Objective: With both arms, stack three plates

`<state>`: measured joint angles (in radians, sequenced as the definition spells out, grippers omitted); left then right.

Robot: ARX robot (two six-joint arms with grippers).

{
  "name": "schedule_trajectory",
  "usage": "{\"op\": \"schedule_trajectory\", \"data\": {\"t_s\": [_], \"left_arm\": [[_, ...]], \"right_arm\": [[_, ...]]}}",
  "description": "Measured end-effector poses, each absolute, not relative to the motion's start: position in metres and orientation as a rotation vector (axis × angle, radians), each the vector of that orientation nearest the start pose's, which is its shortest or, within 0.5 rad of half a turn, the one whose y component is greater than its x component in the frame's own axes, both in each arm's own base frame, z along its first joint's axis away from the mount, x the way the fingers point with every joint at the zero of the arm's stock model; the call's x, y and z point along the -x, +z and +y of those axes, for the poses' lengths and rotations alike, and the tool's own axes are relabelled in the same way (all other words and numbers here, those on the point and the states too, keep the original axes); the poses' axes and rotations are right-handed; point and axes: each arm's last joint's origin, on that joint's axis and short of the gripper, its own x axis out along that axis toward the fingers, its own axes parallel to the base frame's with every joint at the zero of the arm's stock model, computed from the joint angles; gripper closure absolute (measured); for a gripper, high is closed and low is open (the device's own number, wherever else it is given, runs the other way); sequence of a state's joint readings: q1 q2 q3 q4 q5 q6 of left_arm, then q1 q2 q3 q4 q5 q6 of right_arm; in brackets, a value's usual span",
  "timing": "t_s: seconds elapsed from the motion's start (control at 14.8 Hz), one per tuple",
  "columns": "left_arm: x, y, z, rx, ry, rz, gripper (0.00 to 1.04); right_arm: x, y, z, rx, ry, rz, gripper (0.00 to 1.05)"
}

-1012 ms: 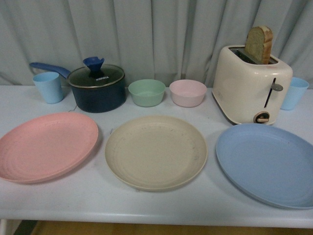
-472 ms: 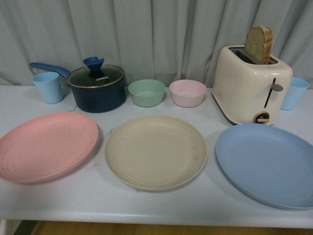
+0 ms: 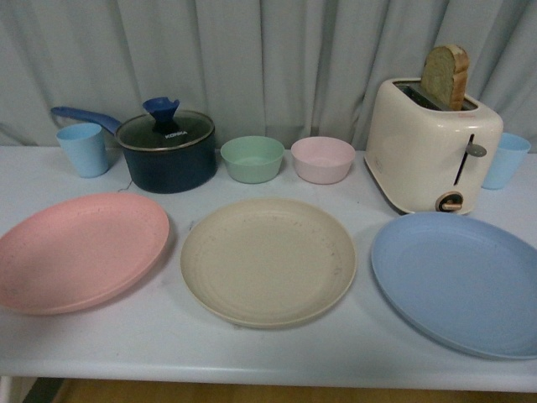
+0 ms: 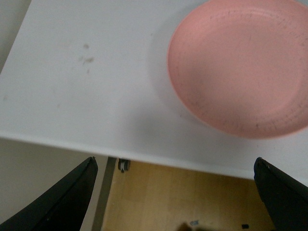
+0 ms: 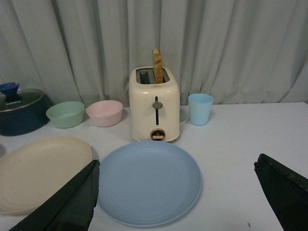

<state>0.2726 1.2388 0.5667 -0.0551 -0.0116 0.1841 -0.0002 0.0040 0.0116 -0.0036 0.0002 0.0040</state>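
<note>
Three plates lie in a row on the white table (image 3: 168, 344), apart from each other: the pink plate (image 3: 80, 250) at the left, the beige plate (image 3: 268, 259) in the middle, the light blue plate (image 3: 460, 280) at the right. No arm shows in the front view. My left gripper (image 4: 175, 192) is open and empty, over the table's front edge, short of the pink plate (image 4: 243, 67). My right gripper (image 5: 175, 192) is open and empty, held above the table in front of the blue plate (image 5: 148, 182); the beige plate (image 5: 41, 171) lies beside it.
Along the back stand a light blue cup (image 3: 83, 149), a dark pot with a glass lid (image 3: 165, 150), a green bowl (image 3: 252, 158), a pink bowl (image 3: 322, 159), a cream toaster with a bread slice (image 3: 432, 143) and another blue cup (image 3: 506, 159). A curtain hangs behind.
</note>
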Motion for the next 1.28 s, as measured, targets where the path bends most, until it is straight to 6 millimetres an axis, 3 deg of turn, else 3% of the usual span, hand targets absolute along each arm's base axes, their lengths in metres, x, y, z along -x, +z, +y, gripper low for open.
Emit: {"op": "schedule_trajectory", "data": {"t_s": [0.34, 0.47, 0.67, 0.88, 1.28], "left_arm": [[-0.26, 0.182, 0.072, -0.091, 0.148, 0.772, 0.07], [-0.291, 0.172, 0.078, -0.062, 0.09, 0.822, 0.07], [-0.392, 0.132, 0.101, -0.009, -0.03, 0.919, 0.07], [-0.411, 0.111, 0.116, 0.024, -0.032, 0.957, 0.07], [-0.423, 0.102, 0.13, 0.062, -0.003, 0.968, 0.07]], "right_arm": [[-0.097, 0.167, 0.0, -0.004, 0.0, -0.004, 0.06], [-0.097, 0.167, 0.0, -0.004, 0.0, -0.004, 0.06], [-0.097, 0.167, 0.0, -0.004, 0.0, -0.004, 0.06], [-0.097, 0.167, 0.0, -0.004, 0.0, -0.004, 0.06], [-0.097, 0.167, 0.0, -0.004, 0.0, -0.004, 0.06]]}}
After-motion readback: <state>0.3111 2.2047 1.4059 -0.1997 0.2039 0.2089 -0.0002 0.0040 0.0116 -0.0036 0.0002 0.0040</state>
